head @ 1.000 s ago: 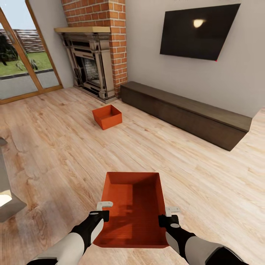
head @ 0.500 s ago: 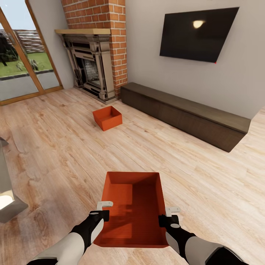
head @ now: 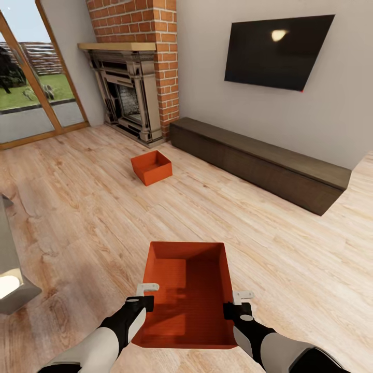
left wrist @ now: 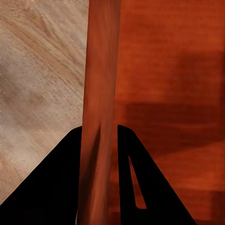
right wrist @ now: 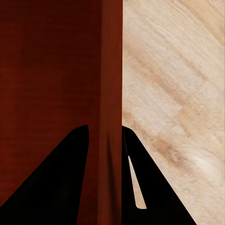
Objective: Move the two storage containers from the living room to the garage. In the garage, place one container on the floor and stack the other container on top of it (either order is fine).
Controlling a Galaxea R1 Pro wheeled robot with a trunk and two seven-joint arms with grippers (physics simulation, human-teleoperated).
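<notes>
I hold one orange-red storage container [head: 189,295] in front of me above the light wood living room floor. My left gripper [head: 147,296] is shut on its left wall [left wrist: 99,117], and my right gripper [head: 233,304] is shut on its right wall [right wrist: 110,93]. Each wrist view has the thin wall pinched between two dark fingers. The second storage container [head: 151,167] sits open-topped on the planks farther ahead, in front of the brick fireplace [head: 135,77].
A long dark low cabinet [head: 259,160] runs along the right wall under a wall TV [head: 277,49]. Glass doors [head: 31,93] stand at the far left. A grey furniture edge [head: 13,282] juts in at the left.
The view has drifted slightly, so the far container and fireplace sit a little lower in the picture. The held container and both grippers keep their pose.
</notes>
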